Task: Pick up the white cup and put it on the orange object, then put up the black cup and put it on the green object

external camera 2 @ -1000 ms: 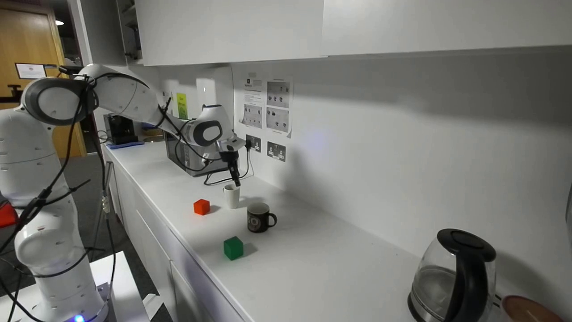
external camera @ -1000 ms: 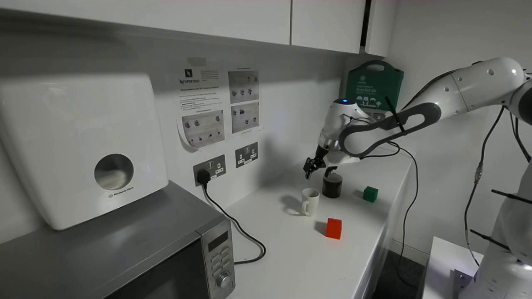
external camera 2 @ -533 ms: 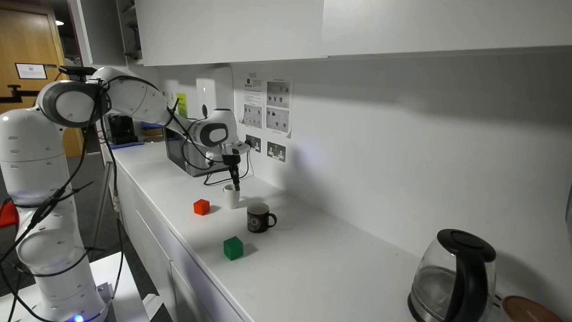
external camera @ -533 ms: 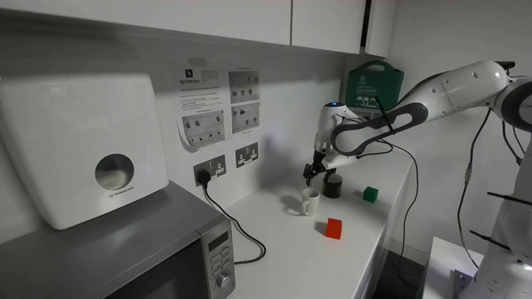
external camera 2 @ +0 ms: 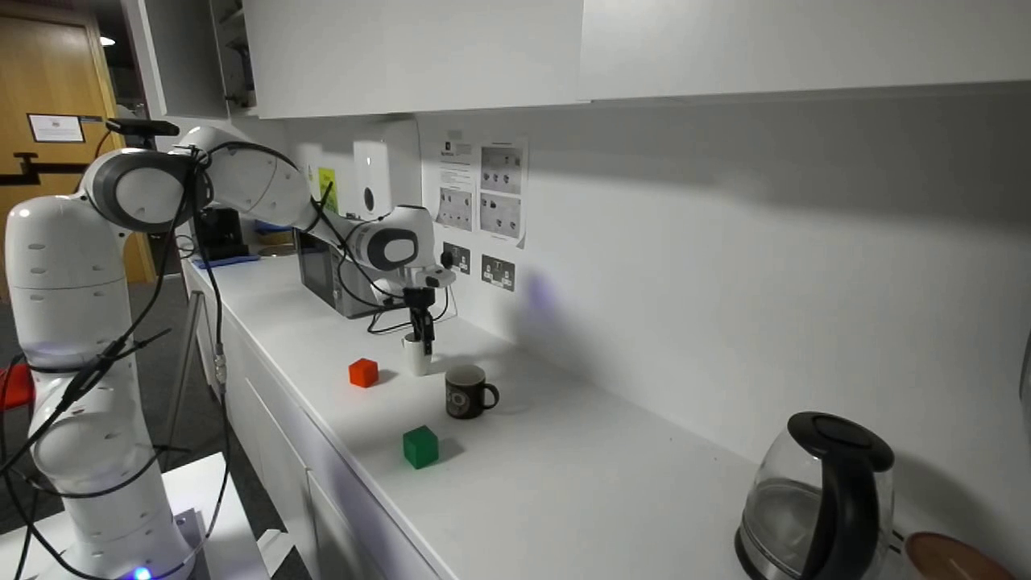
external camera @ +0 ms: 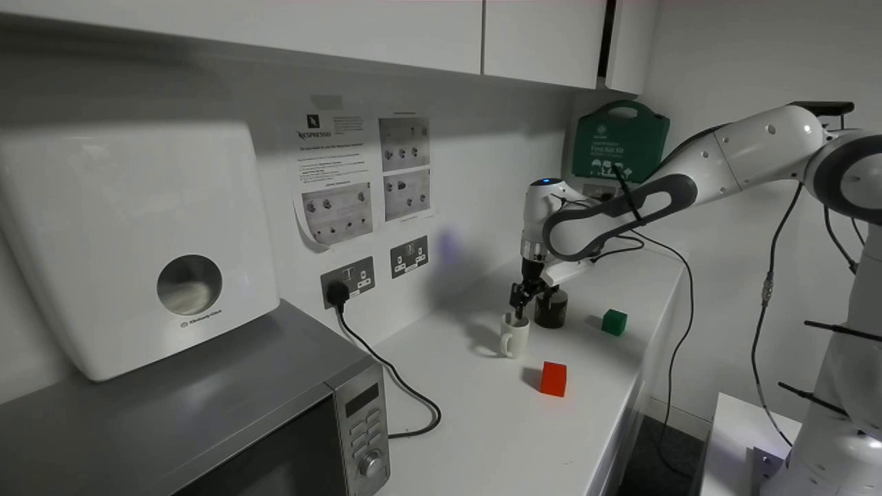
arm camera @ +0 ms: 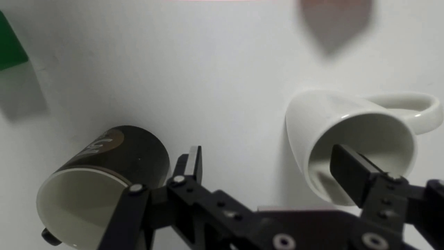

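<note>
The white cup [arm camera: 317, 111] is a mug standing upright, with its handle [external camera: 507, 342] facing the microwave side. My gripper [arm camera: 269, 159] is open around one wall of it. One finger [arm camera: 350, 172] reaches into the cup's mouth; the other finger [arm camera: 192, 166] is outside, beside the black cup [arm camera: 138, 152]. The black cup stands upright and shows in both exterior views [external camera: 551, 313] [external camera 2: 463, 399]. The orange object [external camera 2: 363, 373] sits near the white cup, towards the counter's front; only its shadow shows in the wrist view. The green object [external camera 2: 420, 447] sits in front of the black cup.
The white counter [external camera 2: 580, 499] runs along a wall with sockets [external camera 2: 498, 272]. A microwave [external camera: 344, 413] with a cable [external camera: 413, 393] stands at one end. A glass kettle [external camera 2: 813, 499] stands at the other. A green first aid box [external camera: 617, 141] is behind the arm.
My gripper has come down from above and shifted slightly, so one finger is now in the white cup's mouth. The gripper stays open. The cups and blocks have not moved.
</note>
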Action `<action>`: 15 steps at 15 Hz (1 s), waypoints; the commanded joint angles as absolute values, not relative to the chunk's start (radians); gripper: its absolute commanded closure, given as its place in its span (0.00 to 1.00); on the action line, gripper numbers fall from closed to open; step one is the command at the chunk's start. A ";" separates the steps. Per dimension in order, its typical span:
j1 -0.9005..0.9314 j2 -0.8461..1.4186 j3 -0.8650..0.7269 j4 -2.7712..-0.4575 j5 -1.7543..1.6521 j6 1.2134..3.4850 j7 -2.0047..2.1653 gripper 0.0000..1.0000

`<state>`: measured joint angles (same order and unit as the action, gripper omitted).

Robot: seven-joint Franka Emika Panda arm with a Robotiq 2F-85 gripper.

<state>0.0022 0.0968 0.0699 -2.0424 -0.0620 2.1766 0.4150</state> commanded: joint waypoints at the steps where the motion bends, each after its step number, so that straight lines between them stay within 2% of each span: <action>1: 0.013 0.118 0.045 -2.003 -0.040 2.139 0.352 0.00; 15: 0.010 0.182 0.038 -1.942 0.033 2.144 0.269 0.02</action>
<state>0.0023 0.1573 0.0567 -1.9850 0.0043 2.1751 0.3106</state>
